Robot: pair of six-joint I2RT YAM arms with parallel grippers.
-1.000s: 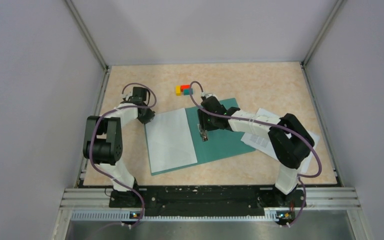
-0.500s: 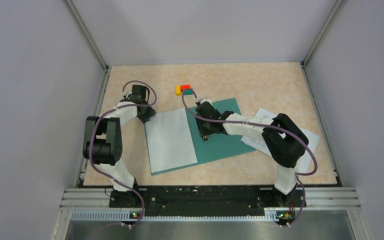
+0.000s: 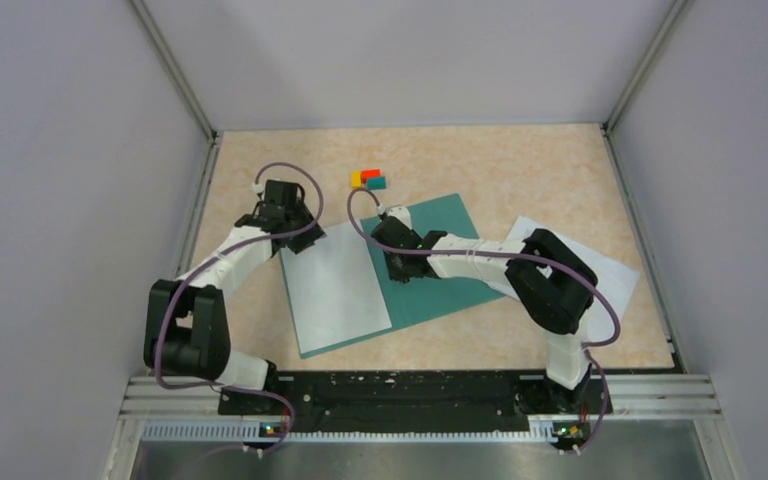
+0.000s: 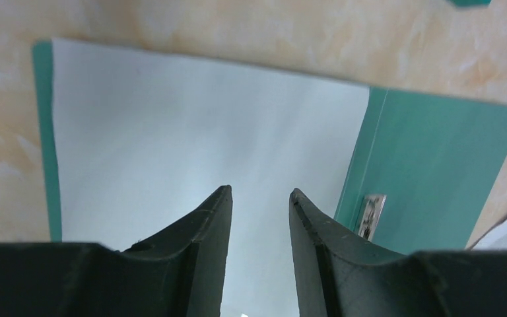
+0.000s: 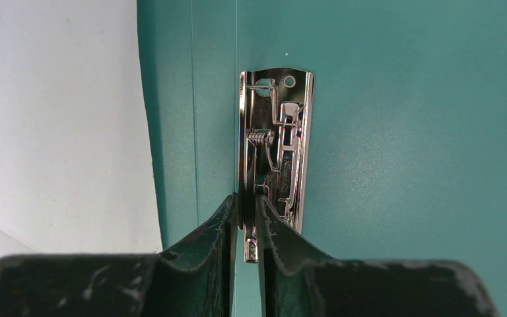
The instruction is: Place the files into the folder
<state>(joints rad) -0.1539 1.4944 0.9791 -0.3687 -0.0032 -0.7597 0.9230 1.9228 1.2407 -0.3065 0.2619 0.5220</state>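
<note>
R pincer (image 5: pixel 247 201) is clenching on small shiny metal clip (image 5: pixel 289 142) of flat teal-green folder (image 5: pixel 403 165); L pincer (image 4: pixel 261 193) is hanging released over white paper sheet (image 4: pixel 185 125).

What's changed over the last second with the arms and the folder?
The right gripper slid left along the folder and closed on its metal clip. The left arm swung its elbow back toward the near edge; the left gripper hangs open over the sheet. The folder shifted slightly left. The loose sheets on the right and the coloured blocks stayed put.
</note>
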